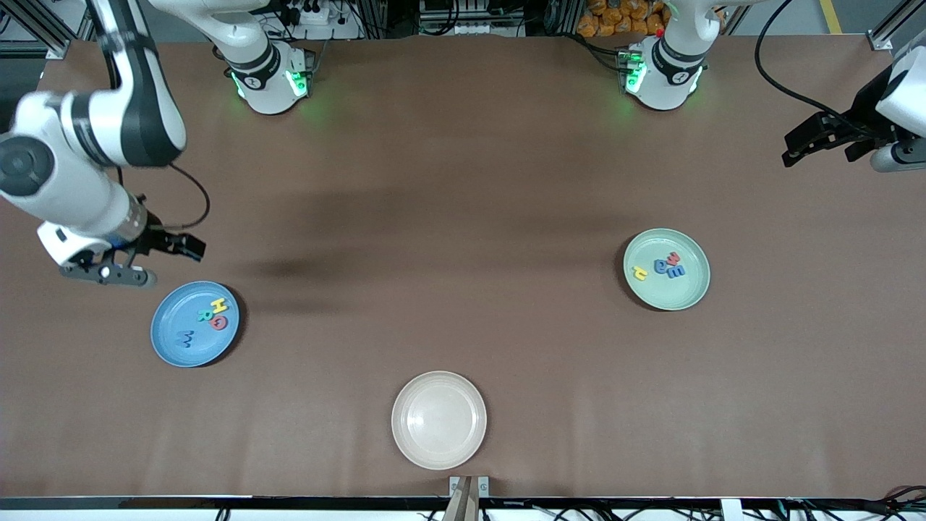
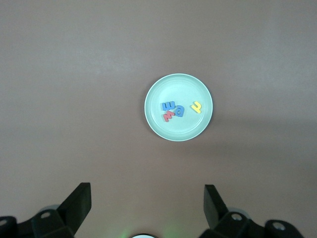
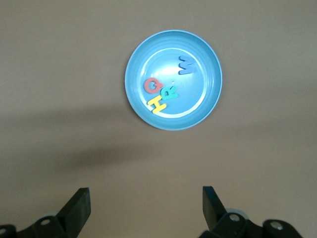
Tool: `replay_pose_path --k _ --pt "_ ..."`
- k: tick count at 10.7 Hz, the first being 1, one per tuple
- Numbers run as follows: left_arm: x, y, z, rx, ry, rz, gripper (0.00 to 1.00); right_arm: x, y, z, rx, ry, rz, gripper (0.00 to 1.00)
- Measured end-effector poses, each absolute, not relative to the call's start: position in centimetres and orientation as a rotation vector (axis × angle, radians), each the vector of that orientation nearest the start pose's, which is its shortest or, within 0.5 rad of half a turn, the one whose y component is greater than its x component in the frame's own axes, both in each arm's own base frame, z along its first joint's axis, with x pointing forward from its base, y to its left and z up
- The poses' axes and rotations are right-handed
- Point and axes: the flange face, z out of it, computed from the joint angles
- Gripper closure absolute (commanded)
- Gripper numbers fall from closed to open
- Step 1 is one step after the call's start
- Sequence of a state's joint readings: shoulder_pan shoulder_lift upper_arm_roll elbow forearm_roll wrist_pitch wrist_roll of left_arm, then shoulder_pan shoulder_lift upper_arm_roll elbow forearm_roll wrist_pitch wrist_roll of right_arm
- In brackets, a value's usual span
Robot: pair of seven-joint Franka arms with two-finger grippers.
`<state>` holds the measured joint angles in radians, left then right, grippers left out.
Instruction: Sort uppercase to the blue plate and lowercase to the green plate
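arms: white shells, black joints | bases: green lights | cables: black

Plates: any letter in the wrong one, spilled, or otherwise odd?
Nothing stands out. H, R, Q, W lie in the blue plate; four lowercase letters lie in the green plate; the cream plate holds nothing.

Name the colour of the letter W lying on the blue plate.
The W is blue, darker than the blue plate; clearest in the right wrist view.
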<state>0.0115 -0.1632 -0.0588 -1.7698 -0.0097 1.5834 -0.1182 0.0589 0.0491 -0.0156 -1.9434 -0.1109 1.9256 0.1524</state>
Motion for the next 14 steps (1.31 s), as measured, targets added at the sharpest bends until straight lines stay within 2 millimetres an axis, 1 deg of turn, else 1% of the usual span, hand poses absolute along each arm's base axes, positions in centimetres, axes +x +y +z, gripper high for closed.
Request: replay_pose_path --k 1,2,4,8,10,11,12,14 --pt "50.2 -2.8 61.8 -3.137 -0.110 0.037 0.00 56.0 1.7 47.3 -3.197 0.073 0.090 0.00" --pt "50.2 -2.9 61.8 -3.137 -0.109 0.037 0.00 56.1 1.0 49.1 -3.158 0.044 0.068 0.00" --pt "50.1 -2.9 61.8 -3.137 -0.107 0.037 0.00 56.1 0.2 52.3 -3.134 0.015 0.041 0.00" --pt "50.2 -2.9 61.7 -3.137 -0.109 0.038 0.00 55.7 0.5 59.9 -3.114 0.006 0.033 0.00" --pt "50.2 -2.8 61.7 -3.137 -0.109 0.038 0.00 55.3 0.8 62.9 -3.113 -0.013 0.005 0.00" --pt "50.2 -2.8 61.7 -3.137 -0.109 0.038 0.00 55.2 0.9 64.0 -3.113 -0.039 -0.010 0.00" --pt "50.2 -2.8 61.7 -3.137 -0.109 0.037 0.00 55.1 0.9 64.7 -3.113 -0.087 -0.023 0.00" --pt "50.2 -2.8 61.8 -3.137 -0.109 0.035 0.00 55.1 0.3 64.8 -3.111 -0.159 -0.027 0.00"
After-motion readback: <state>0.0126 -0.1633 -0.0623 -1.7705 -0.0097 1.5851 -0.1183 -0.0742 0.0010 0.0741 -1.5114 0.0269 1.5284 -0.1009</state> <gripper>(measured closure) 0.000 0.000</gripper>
